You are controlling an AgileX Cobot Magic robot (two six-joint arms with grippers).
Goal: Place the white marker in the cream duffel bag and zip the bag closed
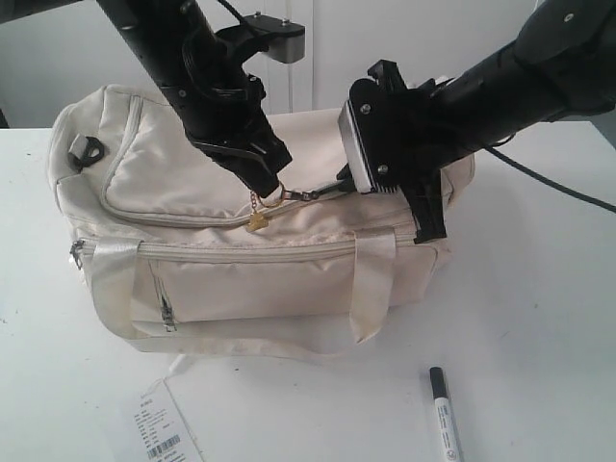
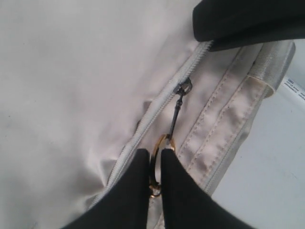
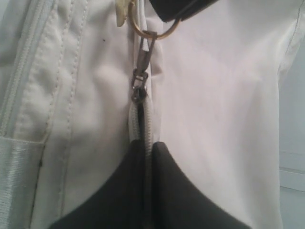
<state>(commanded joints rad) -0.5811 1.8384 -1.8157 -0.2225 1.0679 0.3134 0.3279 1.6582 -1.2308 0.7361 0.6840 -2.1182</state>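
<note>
**Items.** The large, soft fabric cream duffel bag (image 1: 241, 279) sits on the white table (image 1: 539, 318), with its long axis across the exterior view. The slim white marker (image 1: 445, 414), black-capped, lies on the table in front of the bag and well apart from it, toward the bag's right end. It is outside the bag. Its long axis runs roughly square to the bag's, with the cap end toward the bag. A barcode paper tag (image 1: 164, 431) lies at the left front and has no part in the task.

**Grippers.** The left gripper (image 2: 155, 153) is clamped on the round gold ring (image 2: 163, 138), which hangs by a short link from the dark metal zip slider (image 2: 183, 88). The right gripper (image 3: 147, 144) is pinched closed on the cream zip tape (image 3: 148, 119) just behind the slider. A short dark slit shows between the slider and the right fingertips.

**Assessment.** The top opening is judged barely begun, and the marker has not been picked up. The coming move turns on one line. The ring lies from the slider directly away from the right gripper, along the zip, which follows the bag's long axis. The pull should keep to that line, toward the bag's left end, while the right gripper anchors the tape. The marker is nearer the right arm.
</note>
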